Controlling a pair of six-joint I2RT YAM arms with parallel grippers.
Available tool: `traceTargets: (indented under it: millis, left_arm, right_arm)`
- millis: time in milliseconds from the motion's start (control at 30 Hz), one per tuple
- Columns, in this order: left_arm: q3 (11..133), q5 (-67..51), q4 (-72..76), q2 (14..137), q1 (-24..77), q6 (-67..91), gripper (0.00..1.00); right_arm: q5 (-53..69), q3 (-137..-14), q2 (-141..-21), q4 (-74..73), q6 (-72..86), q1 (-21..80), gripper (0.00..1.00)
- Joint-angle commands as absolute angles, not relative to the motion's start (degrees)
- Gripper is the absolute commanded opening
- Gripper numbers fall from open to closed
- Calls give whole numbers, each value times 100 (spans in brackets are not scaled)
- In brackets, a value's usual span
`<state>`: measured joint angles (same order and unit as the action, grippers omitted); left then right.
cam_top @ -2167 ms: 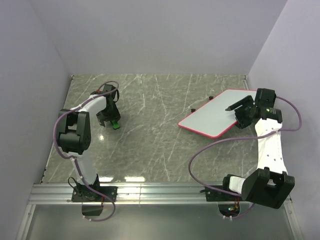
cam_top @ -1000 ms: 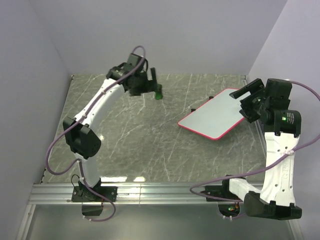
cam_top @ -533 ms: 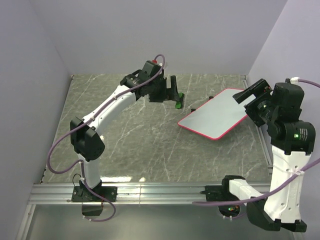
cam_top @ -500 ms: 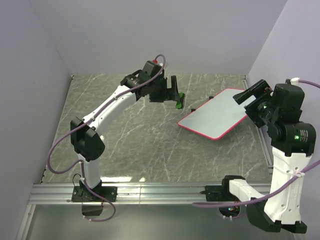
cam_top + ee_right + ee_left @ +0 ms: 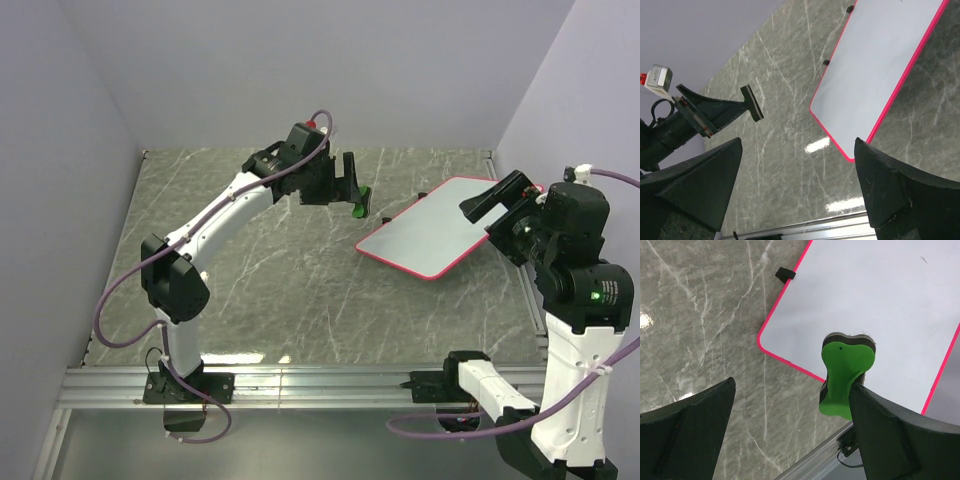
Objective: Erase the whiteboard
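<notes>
The whiteboard (image 5: 430, 235) lies tilted at the right of the table, with a pink rim and an almost blank face. It also shows in the left wrist view (image 5: 880, 300) and the right wrist view (image 5: 875, 65). My left gripper (image 5: 352, 185) hangs in the air just left of the board. Its jaws stand wide apart (image 5: 792, 385). A green eraser (image 5: 842, 370) with a black felt backing sits against its right finger, with a wide gap to the other; it also shows from above (image 5: 358, 200). My right gripper (image 5: 495, 200) is raised over the board's right end, open and empty (image 5: 797, 145).
Two small black clips (image 5: 385, 220) lie against the board's far left edge. One shows in the left wrist view (image 5: 785, 274). Grey walls close in the table on three sides. An aluminium rail (image 5: 320, 385) runs along the near edge.
My left arm lifted the green eraser from the far left of the table and swung it right to beside the board. My right arm rose off the board's right end.
</notes>
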<state>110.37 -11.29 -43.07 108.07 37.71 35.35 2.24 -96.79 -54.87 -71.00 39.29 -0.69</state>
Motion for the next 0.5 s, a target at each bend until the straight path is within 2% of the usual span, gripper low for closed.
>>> traceTargets:
  millis: [0,467]
  left_arm:
    - [10978,-1143,-4026,10433,3788,3498,99]
    - [10837,-1239,-3867,10362,3788,3410,99]
  right_arm:
    - [352,-9563,-5388,-6794,3780,-26,100]
    - [369,-9474,-5098,-6644,3586,-26,100]
